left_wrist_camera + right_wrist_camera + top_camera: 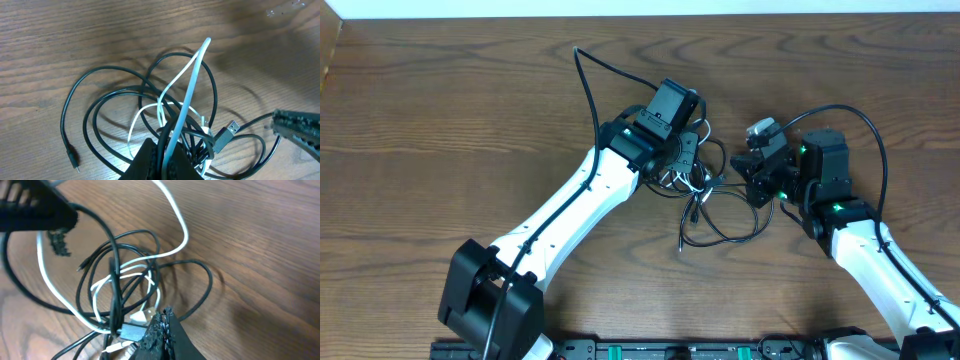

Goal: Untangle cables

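The cables lie as a small tangle mid-table between the two arms. My left gripper sits on the tangle's left side. In the left wrist view that gripper is shut on a black cord strand and a white cord strand, the white one arching upward. A black USB plug rests at the right of the heap. My right gripper is at the tangle's right edge. In its wrist view the jaws are shut with nothing visible between them, beside a black plug and a white plug.
The wooden table stretches wide to the left and back. A thick black arm wire loops behind the left arm, another arcs over the right arm. A loose black cord end trails toward the front.
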You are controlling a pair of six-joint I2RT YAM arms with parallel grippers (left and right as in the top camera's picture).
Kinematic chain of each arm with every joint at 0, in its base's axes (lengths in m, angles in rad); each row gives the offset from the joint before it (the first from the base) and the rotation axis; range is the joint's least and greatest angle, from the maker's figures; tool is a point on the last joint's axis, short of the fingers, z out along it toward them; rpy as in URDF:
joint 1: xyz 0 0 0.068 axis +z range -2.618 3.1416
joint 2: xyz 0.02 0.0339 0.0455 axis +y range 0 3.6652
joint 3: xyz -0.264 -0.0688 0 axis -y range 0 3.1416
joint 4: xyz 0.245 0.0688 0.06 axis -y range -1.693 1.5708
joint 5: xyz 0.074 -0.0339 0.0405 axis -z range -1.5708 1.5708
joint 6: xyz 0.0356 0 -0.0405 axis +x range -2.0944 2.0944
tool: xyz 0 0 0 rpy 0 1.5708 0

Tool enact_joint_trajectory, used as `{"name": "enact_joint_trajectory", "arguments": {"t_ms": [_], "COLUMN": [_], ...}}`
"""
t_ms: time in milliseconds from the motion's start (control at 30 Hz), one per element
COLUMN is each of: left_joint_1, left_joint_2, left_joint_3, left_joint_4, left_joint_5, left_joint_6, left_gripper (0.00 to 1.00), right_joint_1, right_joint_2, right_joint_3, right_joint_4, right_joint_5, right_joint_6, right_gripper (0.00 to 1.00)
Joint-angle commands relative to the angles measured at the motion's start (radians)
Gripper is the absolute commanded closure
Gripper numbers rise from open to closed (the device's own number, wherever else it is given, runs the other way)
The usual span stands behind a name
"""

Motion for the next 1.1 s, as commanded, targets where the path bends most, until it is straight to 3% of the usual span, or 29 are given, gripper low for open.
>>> {"name": "enact_joint_trajectory", "arguments": {"t_ms": [0, 200, 367, 1067], "left_joint_1": [0.004, 0.004, 0.004, 0.003], "left_joint_2": [0.007, 0.007, 0.007, 0.007], "left_joint_3": [-0.004, -0.004, -0.004, -0.004], "left_joint_4": [0.005, 0.005, 0.004, 0.035], "left_joint_5": [-0.002, -0.001, -0.001, 0.055], "left_joint_6": [-0.005, -0.006, -0.009, -0.035], "left_gripper": [0.92, 0.92, 0.92, 0.92], "right_joint_1": [-0.008, -0.008, -0.008, 0.037], "right_joint_2": [0.008, 0.078, 0.185, 0.243], "right_joint_3": [0.009, 0.008, 0.008, 0.008], "right_joint_4": [0.001, 0.015, 0.164, 0.263], "right_joint_5": [-0.104, -0.138, -0.291, -0.354], "right_joint_6": [-0.080, -0.106, -0.094, -0.113], "right_gripper": [0.96, 0.83, 0.83, 0.78]}}
